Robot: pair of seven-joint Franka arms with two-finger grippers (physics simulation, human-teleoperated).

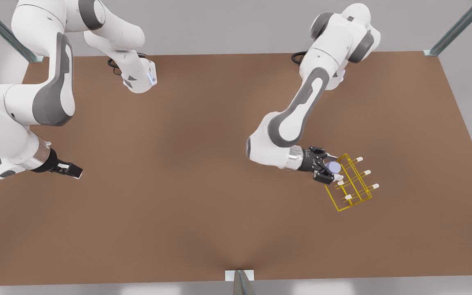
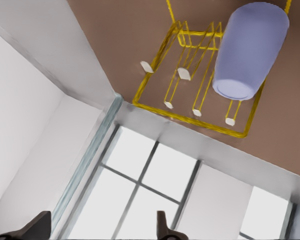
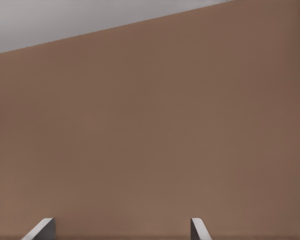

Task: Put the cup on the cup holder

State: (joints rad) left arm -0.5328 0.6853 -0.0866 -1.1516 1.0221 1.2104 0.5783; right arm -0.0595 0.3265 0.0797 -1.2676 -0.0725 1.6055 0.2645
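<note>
2 arms work over 1 brown tabletop (image 1: 187,196).

**Left claw** (image 1: 329,167): at the front view's right, at the near end of the cup holder (image 1: 352,184). It is released. In the left wrist view its 2 fingertips (image 2: 162,227) stand wide apart at the frame edge with nothing between them, well apart from the cup (image 2: 250,50). Only the tips show there; the rest of the claw is cut off.

**Right claw** (image 1: 72,169): at the front view's left, waiting low over bare tabletop, well apart from the cup holder. It is also released. In the right wrist view 2 pale fingertips (image 3: 200,227) stand apart over bare brown surface.

**Cup** (image 1: 334,166): 1 lavender-blue cup without a handle. It sits at the end of the cup holder nearest the left claw. In the front view it lies between that claw's spread fingers and shows as a small pale disc. In the left wrist view it lies across 1 side of the yellow frame (image 2: 190,117).

**Cup holder**: 1 yellow wire rack with a rectangular frame. 5 white prong caps (image 2: 184,74) can be counted in the left wrist view. The cup hides the wires behind it, so what it rests on cannot be told. Its far end is in full view in the front view.
</note>
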